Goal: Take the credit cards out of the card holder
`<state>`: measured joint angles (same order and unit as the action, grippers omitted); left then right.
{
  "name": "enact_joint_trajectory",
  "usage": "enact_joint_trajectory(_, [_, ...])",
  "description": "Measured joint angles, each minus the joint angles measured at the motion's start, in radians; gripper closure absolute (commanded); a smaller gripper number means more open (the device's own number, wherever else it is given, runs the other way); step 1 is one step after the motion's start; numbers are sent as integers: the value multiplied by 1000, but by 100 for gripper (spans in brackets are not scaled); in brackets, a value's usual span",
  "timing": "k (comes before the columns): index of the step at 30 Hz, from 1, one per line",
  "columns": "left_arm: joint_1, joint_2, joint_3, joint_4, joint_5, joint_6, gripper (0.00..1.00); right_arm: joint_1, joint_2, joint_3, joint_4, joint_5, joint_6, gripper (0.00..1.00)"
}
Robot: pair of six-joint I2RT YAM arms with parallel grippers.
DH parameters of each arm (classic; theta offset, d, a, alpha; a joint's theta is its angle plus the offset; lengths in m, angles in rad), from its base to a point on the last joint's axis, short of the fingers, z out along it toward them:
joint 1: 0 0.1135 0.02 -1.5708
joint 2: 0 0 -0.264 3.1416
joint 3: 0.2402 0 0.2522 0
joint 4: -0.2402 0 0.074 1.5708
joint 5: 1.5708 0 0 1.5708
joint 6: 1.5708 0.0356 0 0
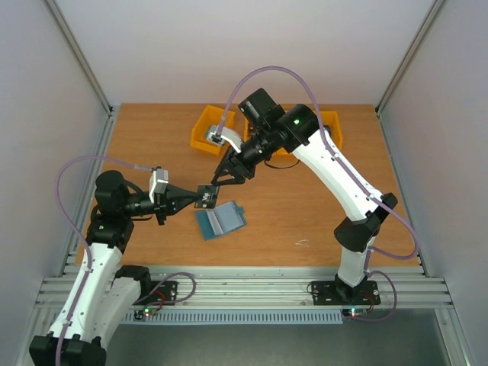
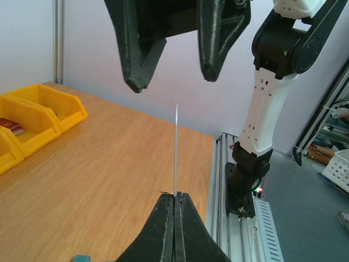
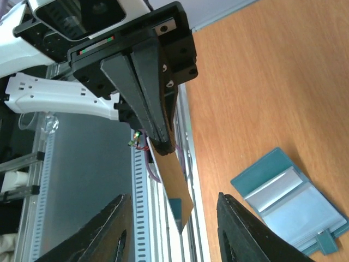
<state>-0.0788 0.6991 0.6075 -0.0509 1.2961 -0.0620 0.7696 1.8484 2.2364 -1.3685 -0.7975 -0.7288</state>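
The slate-blue card holder [image 1: 220, 219] lies open on the table, its grey-blue pockets [image 3: 292, 204] facing up. My left gripper [image 1: 194, 197] is shut on one dark credit card [image 1: 207, 195] and holds it in the air above the table. In the left wrist view the card [image 2: 175, 147] stands edge-on out of the shut fingertips [image 2: 175, 195]. My right gripper [image 1: 226, 177] hangs open over that card. Its two fingers [image 3: 112, 234] flank the card's free end [image 3: 179, 188] without touching it.
Three yellow bins [image 1: 210, 131] [image 1: 326, 126] stand at the back of the table. A red card [image 2: 11, 125] lies in one of them. The aluminium rail [image 1: 252, 290] with both arm bases runs along the near edge.
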Motion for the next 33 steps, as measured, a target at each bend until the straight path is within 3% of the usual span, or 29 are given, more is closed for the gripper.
enact_joint_trajectory(9, [0, 0, 0, -7, 2, 7, 100, 26, 13, 20, -84, 9, -38, 58])
enact_joint_trajectory(12, [0, 0, 0, -7, 2, 7, 100, 37, 34, 20, -92, 34, -43, 70])
enact_joint_trajectory(16, [0, 0, 0, -7, 2, 7, 100, 42, 56, 20, -98, 46, -52, 95])
enact_joint_trajectory(20, [0, 0, 0, -8, 0, 7, 100, 43, 58, 22, -103, 39, -57, 99])
enact_joint_trajectory(21, [0, 0, 0, -10, -1, 6, 97, 44, 58, 22, -103, 38, -57, 99])
enact_joint_trajectory(22, [0, 0, 0, -12, -1, 7, 81, 44, 58, 22, -102, 38, -57, 99])
enact_joint_trajectory(25, [0, -5, 0, -11, -30, 7, 10, 40, 58, 22, -97, 45, -45, 99])
enact_joint_trajectory(26, [0, -8, 0, -6, -55, 0, 2, 36, 58, 22, -95, 47, -35, 99])
enact_joint_trajectory(30, [1, -31, -18, 47, -246, -72, 1, -37, 58, 12, -54, 46, 47, 99])
enact_joint_trajectory(33, [5, -47, -48, 72, -434, -141, 1, -167, 56, -59, 42, 53, 184, 99])
